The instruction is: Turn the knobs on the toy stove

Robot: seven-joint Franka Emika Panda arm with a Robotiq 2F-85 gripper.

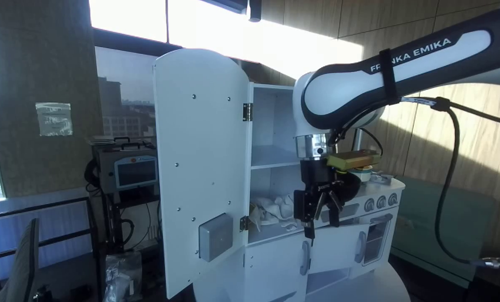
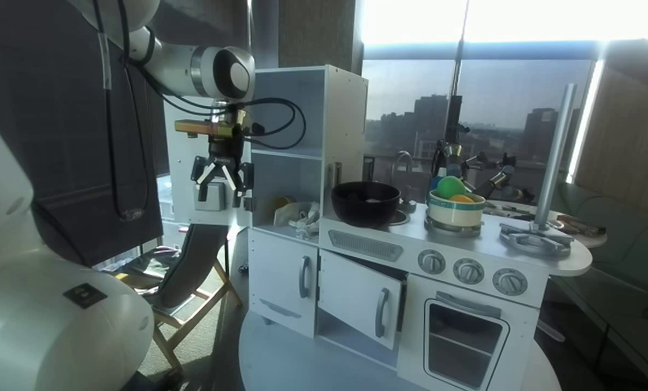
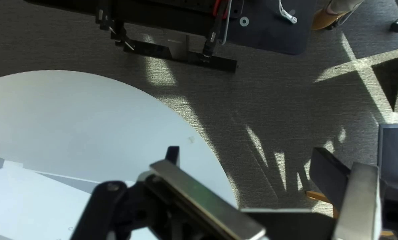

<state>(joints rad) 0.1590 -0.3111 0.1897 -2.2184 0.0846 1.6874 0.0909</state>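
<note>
The white toy stove [image 2: 416, 230] is part of a play kitchen and also shows in an exterior view [image 1: 396, 218]. Its front panel has a left knob [image 2: 431, 262], a middle knob [image 2: 469, 271] and a right knob [image 2: 510, 282], all grey and round. The knobs also show in an exterior view [image 1: 381, 201]. My gripper [image 1: 323, 228] hangs pointing down, open and empty. In an exterior view the gripper [image 2: 219, 198] is left of the tall cabinet, well apart from the knobs. In the wrist view the gripper [image 3: 249, 155] has nothing between its fingers; no knobs show there.
A tall white door [image 1: 208, 147] stands swung open. A lower cupboard door [image 2: 359, 296] is ajar. On the stove are a black pan [image 2: 364, 203], a cream pot [image 2: 457, 213] with toy food, and an upright metal pole [image 2: 557, 163]. White cloths [image 2: 304, 217] lie on the shelf.
</note>
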